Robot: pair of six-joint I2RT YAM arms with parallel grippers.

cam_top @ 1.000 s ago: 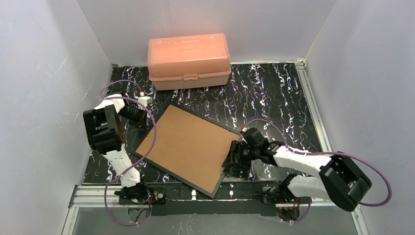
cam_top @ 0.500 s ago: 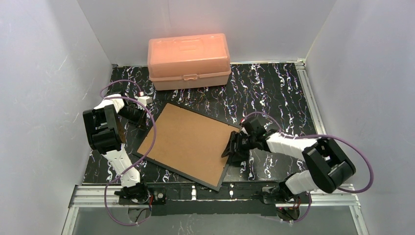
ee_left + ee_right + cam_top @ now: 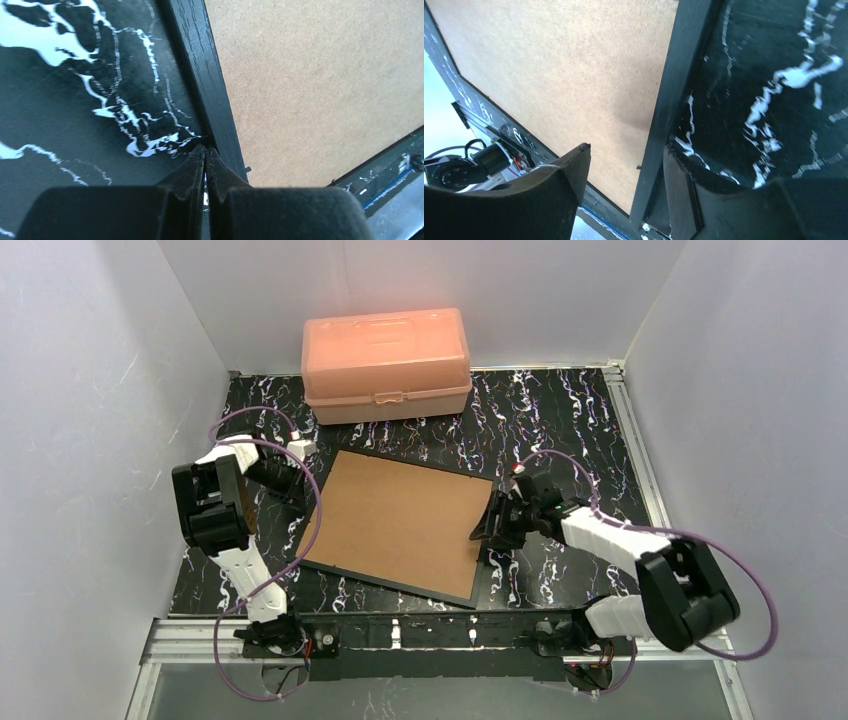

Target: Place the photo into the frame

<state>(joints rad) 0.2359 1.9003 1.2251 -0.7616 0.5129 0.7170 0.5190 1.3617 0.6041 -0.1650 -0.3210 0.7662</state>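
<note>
Two fingers of the right hand stand apart, astride one side bar of the frame. One finger hangs over the brown backing board. The other sits just outside the bar, low over the bench. The gap is wider than the bar, so I judge this a loose straddle and not a clamp.

Across the board from this hand, the left hand is pinched fully closed and holds nothing. Its joined tips touch the outer edge of the opposite bar.

Between the two hands the frame lies flat, back upward, with the board filling its opening. A second ago it lay on a slant, one corner reaching toward the arm bases. Now it has swung round to lie nearly square to the bench's near edge. The right hand has travelled with its bar, away from the bases.

The photo shows in no view, and I cannot tell whether it lies under the board. If it does, squaring the frame up suggests late tidying and little remains. If not, the board must come out first.

Beyond the frame, well clear of both hands, stands the peach box.
</note>
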